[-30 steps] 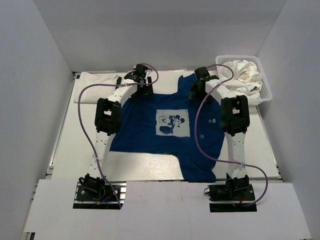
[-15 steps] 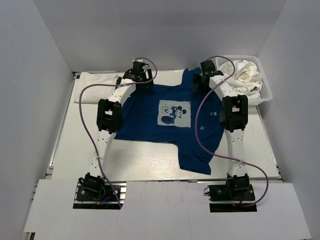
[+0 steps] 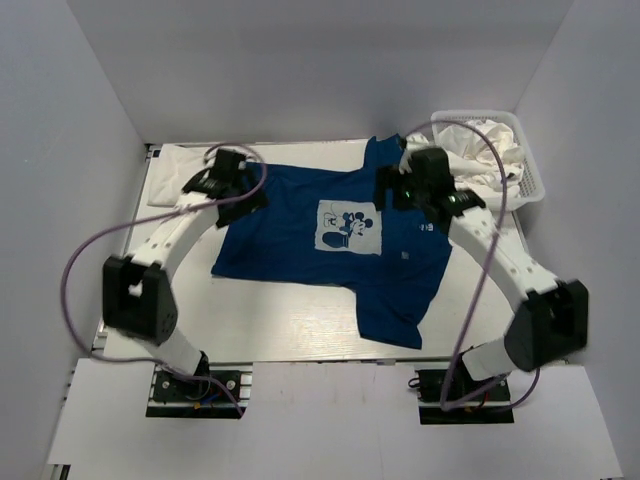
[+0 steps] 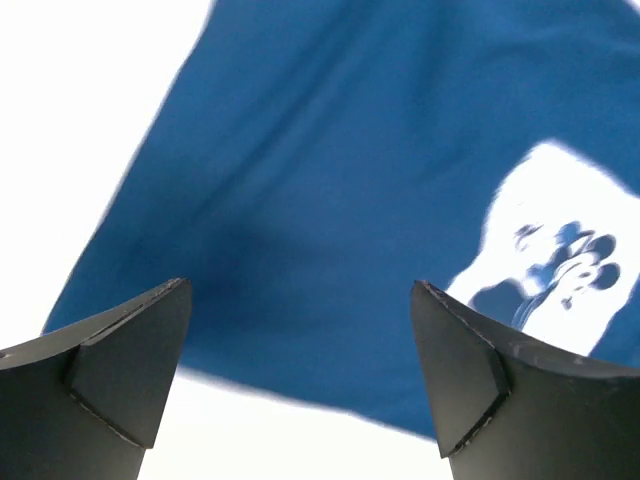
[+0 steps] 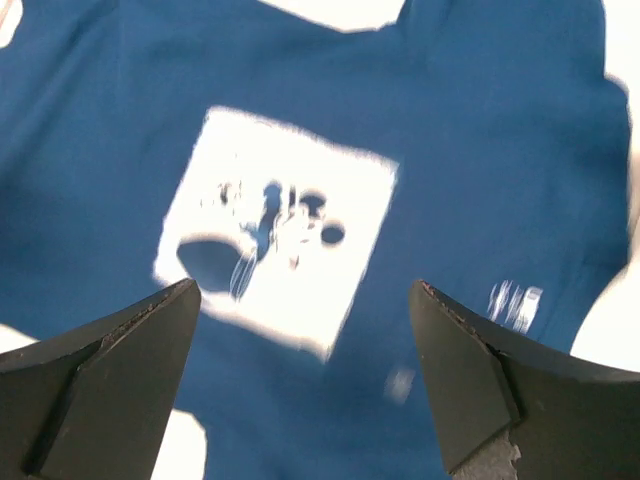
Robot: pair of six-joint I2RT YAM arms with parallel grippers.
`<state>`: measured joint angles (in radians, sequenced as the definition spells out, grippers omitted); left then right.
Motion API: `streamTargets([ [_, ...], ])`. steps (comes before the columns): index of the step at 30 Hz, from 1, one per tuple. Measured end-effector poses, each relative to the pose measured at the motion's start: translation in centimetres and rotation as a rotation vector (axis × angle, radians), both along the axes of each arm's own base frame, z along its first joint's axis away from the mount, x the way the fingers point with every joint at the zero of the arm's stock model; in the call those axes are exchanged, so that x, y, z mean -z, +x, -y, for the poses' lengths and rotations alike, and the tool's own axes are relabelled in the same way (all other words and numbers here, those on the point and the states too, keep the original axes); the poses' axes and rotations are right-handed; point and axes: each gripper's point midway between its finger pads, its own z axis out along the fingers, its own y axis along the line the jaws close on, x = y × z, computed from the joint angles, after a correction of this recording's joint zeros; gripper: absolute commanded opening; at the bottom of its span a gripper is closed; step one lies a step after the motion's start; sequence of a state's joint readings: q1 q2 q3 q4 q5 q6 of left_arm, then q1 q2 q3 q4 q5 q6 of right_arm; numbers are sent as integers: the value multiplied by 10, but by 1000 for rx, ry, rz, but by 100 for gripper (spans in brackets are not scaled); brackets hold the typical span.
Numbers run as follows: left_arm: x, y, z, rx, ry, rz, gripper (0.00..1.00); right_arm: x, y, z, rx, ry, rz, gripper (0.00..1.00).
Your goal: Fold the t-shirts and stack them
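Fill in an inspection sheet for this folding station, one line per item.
Surface: white table, bare along the near side.
Job's things: blue shirt spread out in the middle, unfolded; white shirt lying at the far left; crumpled white shirts in the basket.
Clutter: basket at the far right corner.
Grippers: left pincer open above the blue shirt, holding nothing; right pincer open above it too, holding nothing.
Cables: purple cables loop loosely off each arm.
Surroundings: plain white walls on three sides.
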<state>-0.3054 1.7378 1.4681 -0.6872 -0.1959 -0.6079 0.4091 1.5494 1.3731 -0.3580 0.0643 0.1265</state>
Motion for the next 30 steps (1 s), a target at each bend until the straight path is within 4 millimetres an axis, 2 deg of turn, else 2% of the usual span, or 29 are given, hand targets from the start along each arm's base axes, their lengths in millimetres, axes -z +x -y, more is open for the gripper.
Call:
streamTargets([
  [1, -1, -23, -14, -48, -10, -11, 100, 6, -19, 6, 14, 22, -8, 90],
  [3, 11, -59, -43, -149, -15, -48, 100, 27, -52, 20, 48, 42, -67, 90],
  [7, 73, -118, -89, -329, 20, -229, 100, 68, -103, 36, 88, 60, -179, 90],
  [9, 104, -147, -103, -386, 37, -330, 100, 79, -126, 42, 92, 59, -222, 90],
  [11, 117, -164, -109, -418, 36, -382, 100, 82, -143, 45, 88, 55, -252, 90],
  [14, 120, -160, -111, -446, 1, -369, 97, 88, -164, 48, 90, 48, -298, 90],
  [18, 127, -148, -109, -460, -50, -356, 92, 109, -196, 51, 87, 25, -390, 90],
  [21, 130, -144, -107, -459, -77, -361, 82, 124, -220, 53, 78, -2, -467, 90],
  [24, 129, -138, -104, -455, -101, -340, 60, 135, -238, 53, 62, -28, -530, 90],
  [26, 128, -136, -104, -453, -109, -335, 39, 138, -250, 51, 37, -48, -562, 90],
  [28, 130, -138, -104, -449, -109, -339, 29, 141, -262, 46, 0, -67, -588, 90],
  [30, 131, -139, -104, -455, -111, -341, 24, 145, -273, 43, -36, -94, -612, 90],
])
